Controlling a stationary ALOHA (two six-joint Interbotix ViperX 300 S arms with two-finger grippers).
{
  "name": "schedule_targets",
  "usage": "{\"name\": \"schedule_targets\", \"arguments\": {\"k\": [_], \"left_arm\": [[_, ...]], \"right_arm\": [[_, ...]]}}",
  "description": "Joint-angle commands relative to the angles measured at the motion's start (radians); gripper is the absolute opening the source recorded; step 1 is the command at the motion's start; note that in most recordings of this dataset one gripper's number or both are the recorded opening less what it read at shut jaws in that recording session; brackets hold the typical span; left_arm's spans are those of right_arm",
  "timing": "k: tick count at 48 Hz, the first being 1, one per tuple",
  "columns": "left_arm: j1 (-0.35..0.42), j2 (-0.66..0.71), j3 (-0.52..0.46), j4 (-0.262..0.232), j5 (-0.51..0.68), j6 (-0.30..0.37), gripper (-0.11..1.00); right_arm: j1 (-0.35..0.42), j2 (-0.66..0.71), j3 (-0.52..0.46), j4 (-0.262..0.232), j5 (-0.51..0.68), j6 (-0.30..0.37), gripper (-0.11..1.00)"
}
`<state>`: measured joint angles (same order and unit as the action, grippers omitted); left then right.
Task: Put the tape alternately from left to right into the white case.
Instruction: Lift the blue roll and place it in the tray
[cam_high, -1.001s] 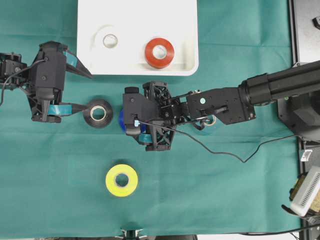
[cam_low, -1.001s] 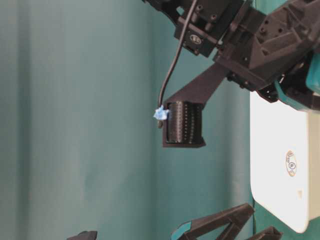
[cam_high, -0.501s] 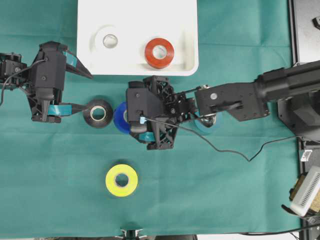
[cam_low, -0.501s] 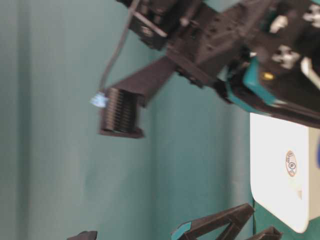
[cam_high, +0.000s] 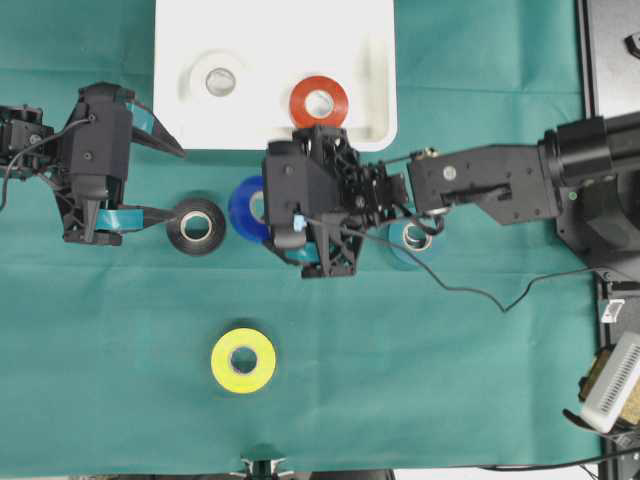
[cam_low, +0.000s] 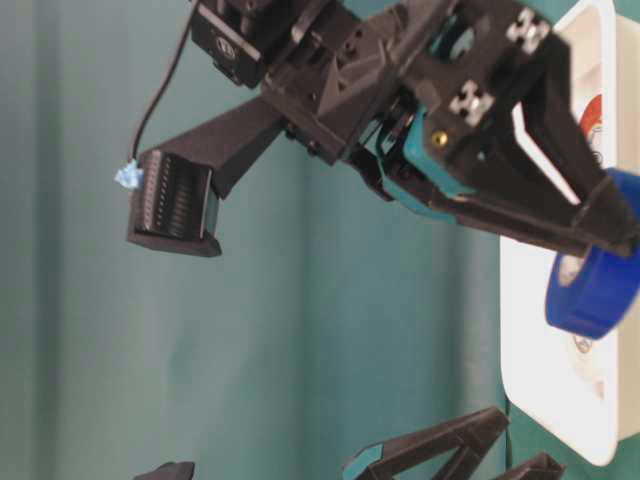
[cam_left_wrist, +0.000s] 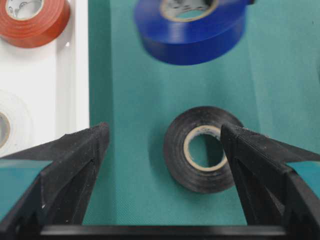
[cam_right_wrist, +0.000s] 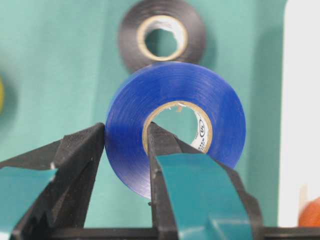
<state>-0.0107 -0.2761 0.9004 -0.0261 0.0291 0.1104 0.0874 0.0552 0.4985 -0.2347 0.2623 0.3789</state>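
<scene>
Overhead exterior view: white roll and red roll lie in the white case; the right gripper has its fingers clamped on the blue roll, the left gripper has its fingers spread apart, and the black, teal and yellow rolls remain on the desk.

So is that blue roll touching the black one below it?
Apart. The left wrist view shows the blue roll lifted, with bare green cloth between it and the black roll.

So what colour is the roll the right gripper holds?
Blue roll, pale core; right wrist view shows it best.
</scene>
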Motion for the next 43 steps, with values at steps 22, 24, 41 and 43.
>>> {"name": "schedule_targets", "arguments": {"k": [22, 24, 41, 43], "left_arm": [[-0.003, -0.02, 0.005, 0.002, -0.006, -0.002, 0.74], [-0.003, -0.02, 0.005, 0.002, -0.005, -0.002, 0.74], [-0.003, -0.02, 0.003, 0.002, -0.006, -0.002, 0.74], [-0.003, -0.02, 0.003, 0.0, -0.006, -0.002, 0.74]], "right_arm": [[-0.193, -0.103, 0.086, -0.035, -0.032, 0.002, -0.09], [-0.21, -0.106, 0.094, -0.035, -0.041, 0.002, -0.09], [-0.364, -0.109, 0.129, -0.055, -0.069, 0.0, -0.09], [-0.382, -0.109, 0.132, -0.06, -0.071, 0.0, -0.09]]}}
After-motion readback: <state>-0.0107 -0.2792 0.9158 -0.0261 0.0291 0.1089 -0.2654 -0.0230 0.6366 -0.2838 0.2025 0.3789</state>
